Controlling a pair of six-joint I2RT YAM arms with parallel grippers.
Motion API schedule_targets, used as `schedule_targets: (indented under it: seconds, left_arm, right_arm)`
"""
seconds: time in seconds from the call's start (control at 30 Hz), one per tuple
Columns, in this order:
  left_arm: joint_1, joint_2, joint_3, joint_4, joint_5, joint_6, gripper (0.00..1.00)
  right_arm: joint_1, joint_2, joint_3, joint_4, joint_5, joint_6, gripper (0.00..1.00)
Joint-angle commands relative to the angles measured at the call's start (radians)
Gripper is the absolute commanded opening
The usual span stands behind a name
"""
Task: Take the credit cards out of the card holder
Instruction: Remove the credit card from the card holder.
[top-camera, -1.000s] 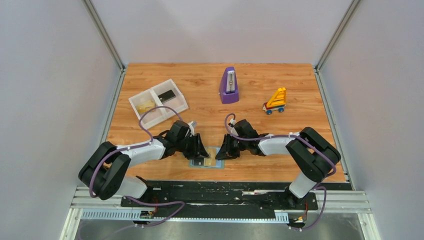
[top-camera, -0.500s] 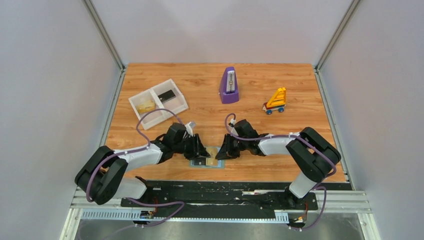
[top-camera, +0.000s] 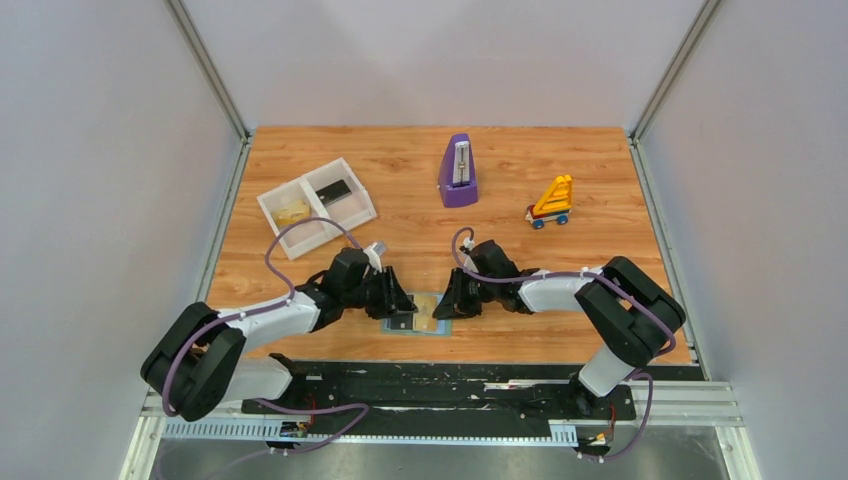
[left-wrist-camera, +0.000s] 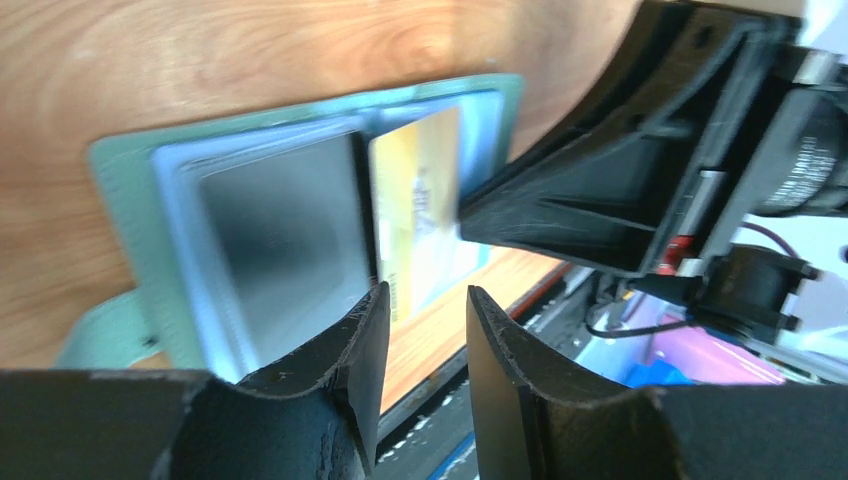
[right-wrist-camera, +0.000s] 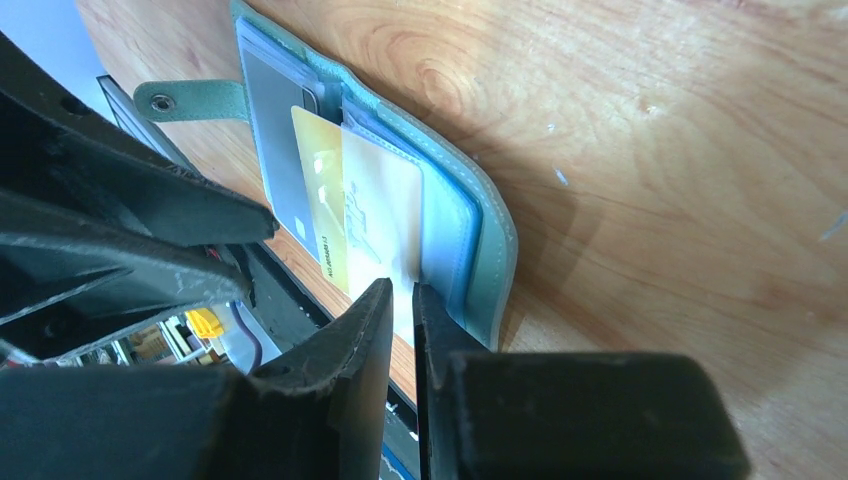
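The teal card holder (top-camera: 415, 323) lies open near the table's front edge, between my two grippers. A yellowish-gold card (right-wrist-camera: 322, 205) sticks out of its inner pockets; it also shows in the left wrist view (left-wrist-camera: 420, 215). A greyish pocket (left-wrist-camera: 280, 230) fills the holder's (left-wrist-camera: 120, 170) other half. My left gripper (left-wrist-camera: 428, 300) is open by a narrow gap, empty, just over the card's edge. My right gripper (right-wrist-camera: 402, 300) is almost closed at the near edge of the holder's (right-wrist-camera: 480, 215) sleeve. In the top view the left gripper (top-camera: 397, 302) and right gripper (top-camera: 447, 305) flank the holder.
A white two-compartment tray (top-camera: 345, 168) stands at the back left, with a dark card (top-camera: 333, 190) in one part and a yellowish piece (top-camera: 293, 212) in the other. A purple metronome (top-camera: 458, 172) and a yellow toy (top-camera: 552, 202) stand at the back. The strap tab (right-wrist-camera: 190, 100) points left.
My left elbow has swung a little leftward, and the gripper has risen slightly over the holder. The right arm and the holder have stayed put.
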Motion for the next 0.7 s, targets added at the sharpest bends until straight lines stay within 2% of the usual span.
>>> schedule_targets:
  seconds: [0.0,0.3,0.67]
  left_arm:
    - [0.001,-0.063,0.046,-0.196,-0.147,0.057,0.43]
    - [0.001,0.032,0.058,-0.105,-0.111,0.077,0.45]
    - [0.001,0.090,0.089,-0.078,-0.099,0.097,0.45]
  right_arm:
    - [0.000,-0.005,-0.021,-0.044,0.060,-0.016,0.16]
    - [-0.001,-0.003,-0.026,-0.040,0.062,-0.019,0.15]
    - [-0.001,0.002,-0.034,-0.029,0.058,-0.021,0.15]
